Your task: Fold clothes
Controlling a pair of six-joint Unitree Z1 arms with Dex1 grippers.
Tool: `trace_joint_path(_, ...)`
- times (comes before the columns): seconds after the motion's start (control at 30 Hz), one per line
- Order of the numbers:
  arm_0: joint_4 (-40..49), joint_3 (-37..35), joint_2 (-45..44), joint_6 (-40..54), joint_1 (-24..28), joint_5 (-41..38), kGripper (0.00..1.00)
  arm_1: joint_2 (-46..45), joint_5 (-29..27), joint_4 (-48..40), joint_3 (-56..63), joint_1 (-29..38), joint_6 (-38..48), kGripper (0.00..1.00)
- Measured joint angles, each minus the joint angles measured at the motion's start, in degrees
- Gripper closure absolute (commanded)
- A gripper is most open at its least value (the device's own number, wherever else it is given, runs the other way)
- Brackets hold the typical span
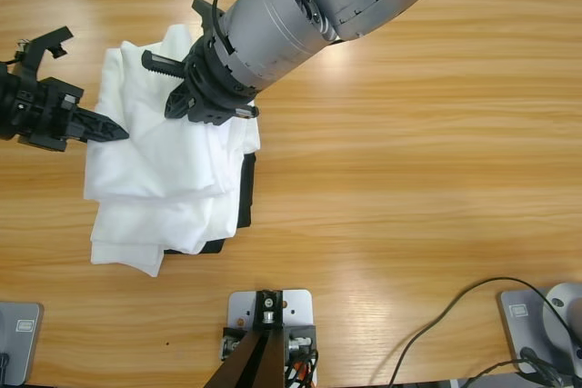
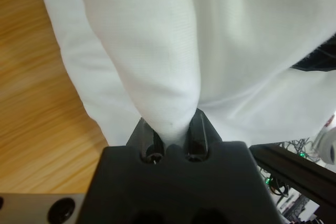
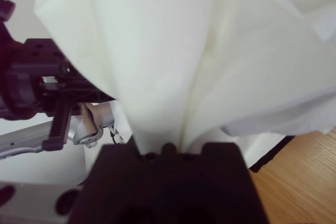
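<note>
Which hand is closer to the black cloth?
Right. The right hand grips the white shirt near the black cloth; the left hand grips the shirt's far side.

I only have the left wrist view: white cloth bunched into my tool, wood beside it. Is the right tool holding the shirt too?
Observer: Yes. In the right wrist view, the right tool is shut on a fold of the white T-shirt.
Operator: How does the shirt lie overall?
Observer: The high view shows it as a layered heap near the left end of the wooden table.
Operator: Anything beneath it?
Observer: A black garment lies under it, showing along the shirt's lower right edge in the high view.
</note>
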Motion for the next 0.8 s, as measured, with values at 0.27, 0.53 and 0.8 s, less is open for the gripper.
trace_joint_path(0.27, -1.71, 0.59, 3.7, 2.11, 0.55, -0.1, 1.0, 2.41, -0.02, 0.08, -0.18, 0.0, -0.35, 1.0)
trace_joint_path(0.53, -2.87, 1.21, 7.02, 3.75, 1.0, -0.11, 1.0, 4.55, -0.01, 0.09, -0.19, 0.0, -0.71, 1.0)
trace_joint_path(0.8, -3.21, 1.37, 8.49, 3.76, 1.0, -0.11, 1.0, 5.15, -1.6, 1.67, -0.2, 0.0, -1.05, 0.0)
